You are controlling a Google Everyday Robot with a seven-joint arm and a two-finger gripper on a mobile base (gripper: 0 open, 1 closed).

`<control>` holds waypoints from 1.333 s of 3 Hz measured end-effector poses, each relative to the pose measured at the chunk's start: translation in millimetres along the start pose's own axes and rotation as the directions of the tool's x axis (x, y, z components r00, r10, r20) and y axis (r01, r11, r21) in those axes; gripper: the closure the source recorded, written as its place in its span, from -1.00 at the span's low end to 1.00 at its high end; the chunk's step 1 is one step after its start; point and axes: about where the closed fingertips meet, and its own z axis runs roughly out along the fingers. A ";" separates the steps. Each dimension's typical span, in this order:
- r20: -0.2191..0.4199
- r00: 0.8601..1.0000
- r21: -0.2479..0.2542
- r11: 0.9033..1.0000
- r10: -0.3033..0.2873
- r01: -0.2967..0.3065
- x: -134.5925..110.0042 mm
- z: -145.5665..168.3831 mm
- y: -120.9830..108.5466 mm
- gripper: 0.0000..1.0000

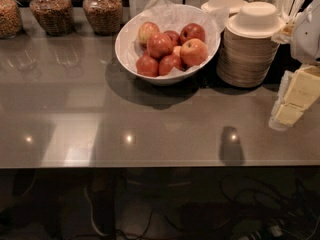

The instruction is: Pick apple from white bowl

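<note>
Camera view: end effector [293, 103], right edge

Bowl [129, 54] glossy white, crinkled paper lining [167, 13]; counter [100, 126] polished, reflective; gripper [291, 103] right of bowl, matt cream plastic.

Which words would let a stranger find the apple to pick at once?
On the grey counter, with the gripper at its right edge, find the white bowl left of the stacked beige bowls. The apple lies at the pile's right side: orange-yellow blushed, lighter than its deep-red neighbours.
</note>
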 end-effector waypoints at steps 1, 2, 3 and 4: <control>0.091 0.996 0.056 0.998 0.005 -0.011 -16.4 13.2 -20.4 -1.00; 0.181 0.983 0.150 0.989 -0.017 -0.011 -44.2 24.8 -54.5 -1.00; 0.262 0.964 0.239 0.971 -0.052 -0.013 -77.1 29.1 -94.2 -1.00; 0.313 0.947 0.280 0.960 -0.067 -0.025 -105.5 34.8 -125.1 -1.00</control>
